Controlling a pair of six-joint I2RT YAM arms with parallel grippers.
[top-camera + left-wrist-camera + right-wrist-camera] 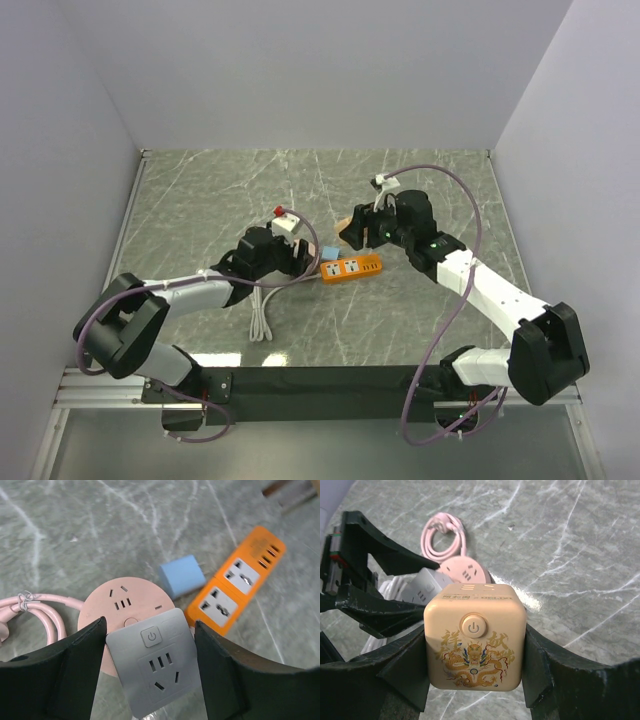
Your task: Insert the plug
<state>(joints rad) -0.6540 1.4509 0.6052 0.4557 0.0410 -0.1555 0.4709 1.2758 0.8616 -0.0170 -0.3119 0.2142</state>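
Observation:
My left gripper (149, 652) is shut on a white square socket block (155, 672) with a power button, held just above a pink round socket (122, 602). A blue plug (182, 575) lies on the table beside an orange power strip (235, 587). My right gripper (475, 645) is shut on a beige cube socket (475, 655) with a dragon print and a power button, held above the table. In the top view the left gripper (288, 250) and right gripper (358, 230) face each other over the orange strip (350, 268) and blue plug (327, 252).
A pink cable (37, 607) coils left of the pink socket and also shows in the right wrist view (445, 532). A white cable (262, 318) trails toward the near edge. White walls bound the marble table (200, 190).

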